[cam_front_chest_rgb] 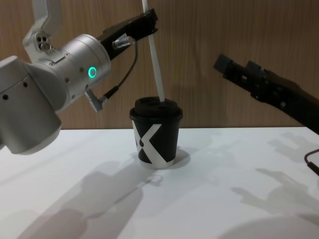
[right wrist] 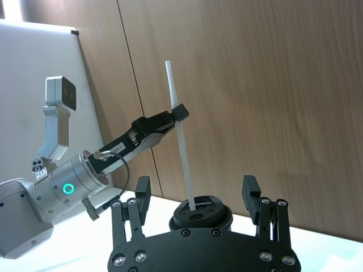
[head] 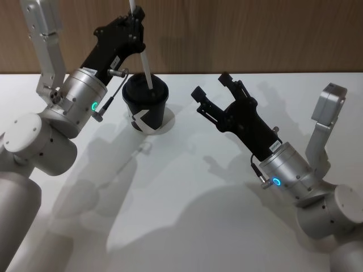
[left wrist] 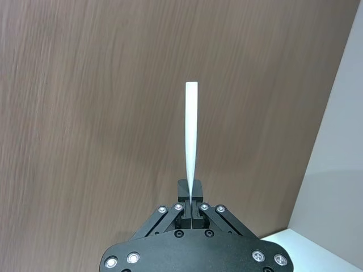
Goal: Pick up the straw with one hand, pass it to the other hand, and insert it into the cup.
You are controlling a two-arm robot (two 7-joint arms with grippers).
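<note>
The white straw stands nearly upright, and its lower end meets the black lid of the cup. The cup is black with a white X mark and sits on the white table. My left gripper is shut on the straw's upper part, above the cup; the wrist view shows the straw pinched between its fingertips. My right gripper is open to the right of the cup, holding nothing and apart from it. In the right wrist view, the straw and the lid lie ahead of the open fingers.
A wooden wall panel rises behind the white table. A thin cable loops from the left wrist close to the cup. Bare tabletop stretches in front of the cup and between the arms.
</note>
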